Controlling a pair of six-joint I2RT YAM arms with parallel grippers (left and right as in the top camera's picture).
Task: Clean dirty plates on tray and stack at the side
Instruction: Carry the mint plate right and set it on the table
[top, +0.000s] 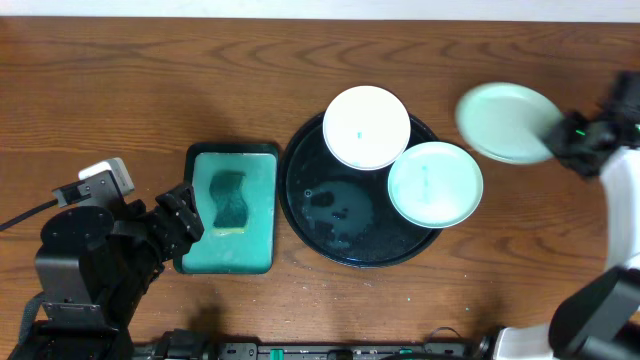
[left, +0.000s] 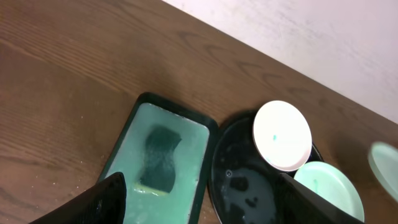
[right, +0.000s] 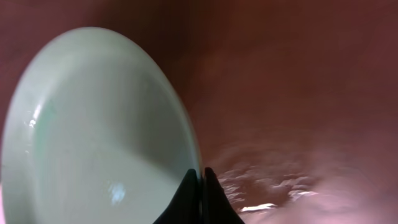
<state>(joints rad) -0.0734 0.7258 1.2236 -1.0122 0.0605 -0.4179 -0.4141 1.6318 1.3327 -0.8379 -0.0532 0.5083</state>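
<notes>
The round black tray (top: 340, 235) sits mid-table with wet patches, also in the left wrist view (left: 239, 186). A white plate (top: 367, 126) rests on its far rim, and a pale mint plate (top: 435, 184) on its right rim; both show a small teal smear. They also show in the left wrist view, the white plate (left: 282, 135) and the mint one (left: 328, 186). My right gripper (top: 560, 135) is shut on the rim of a third pale mint plate (top: 505, 121), held blurred to the right of the tray; the wrist view shows the rim (right: 99, 124) between the fingers (right: 200, 177). My left gripper (left: 199, 202) is open and empty by the teal tray.
A rectangular teal tray with black rim (top: 262, 215) lies left of the black tray and holds a dark green sponge (top: 231, 197) in wet foam. The sponge also shows in the left wrist view (left: 160, 158). Bare wood surrounds them.
</notes>
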